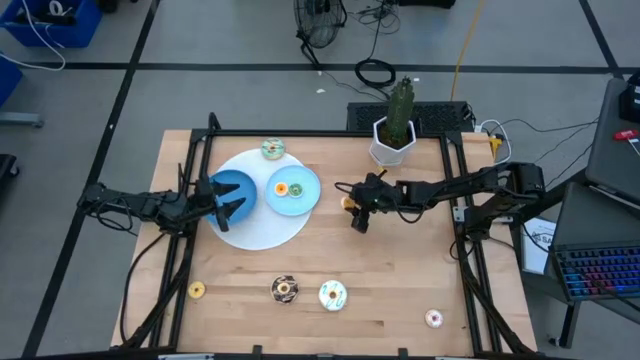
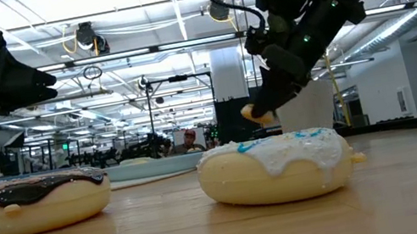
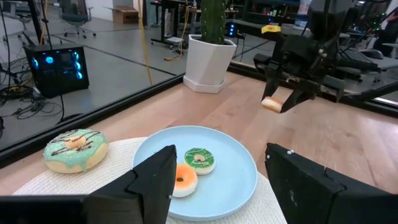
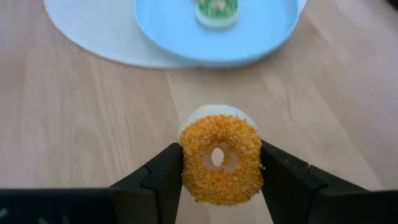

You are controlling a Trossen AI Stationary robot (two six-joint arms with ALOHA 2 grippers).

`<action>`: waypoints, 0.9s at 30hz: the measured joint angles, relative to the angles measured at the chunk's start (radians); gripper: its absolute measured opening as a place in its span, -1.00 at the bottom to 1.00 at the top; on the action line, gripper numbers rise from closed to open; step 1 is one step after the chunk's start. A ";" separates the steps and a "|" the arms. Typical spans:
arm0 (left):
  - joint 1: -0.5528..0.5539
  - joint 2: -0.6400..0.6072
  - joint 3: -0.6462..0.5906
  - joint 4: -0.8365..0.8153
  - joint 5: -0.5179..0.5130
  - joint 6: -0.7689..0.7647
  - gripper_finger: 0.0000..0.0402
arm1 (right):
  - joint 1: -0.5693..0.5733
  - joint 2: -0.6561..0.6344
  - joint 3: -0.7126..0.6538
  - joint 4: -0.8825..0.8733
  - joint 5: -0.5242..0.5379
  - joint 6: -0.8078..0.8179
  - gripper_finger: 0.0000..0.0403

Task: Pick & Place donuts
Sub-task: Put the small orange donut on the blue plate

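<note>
Left gripper (image 1: 232,199) hangs open over the dark blue bowl (image 1: 232,184), beside the light blue plate (image 1: 305,190). Right of that plate, the right gripper (image 4: 219,165) pinches an orange crumb-coated donut (image 4: 220,159), lifted above the table (image 1: 400,270).

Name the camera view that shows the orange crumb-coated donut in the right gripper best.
The right wrist view: the orange crumb donut sits near the middle of the frame, clamped between the right gripper fingers. The high view shows only an orange speck, the low view a partly hidden bit, the left wrist view a small distant piece.
</note>
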 joint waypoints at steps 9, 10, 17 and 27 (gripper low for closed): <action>0.000 0.000 0.000 0.000 0.000 0.000 0.21 | 0.000 0.000 0.000 0.137 0.000 -0.058 -0.13; 0.000 0.000 0.000 0.000 0.000 0.000 0.21 | 0.000 0.000 0.000 0.151 0.000 -0.064 -0.13; 0.000 0.000 0.000 0.000 0.000 0.000 0.21 | 0.000 0.000 0.000 0.257 0.000 -0.106 -0.14; 0.000 0.000 0.000 0.000 0.000 0.000 0.21 | -0.002 0.000 0.000 0.366 0.000 -0.152 -0.14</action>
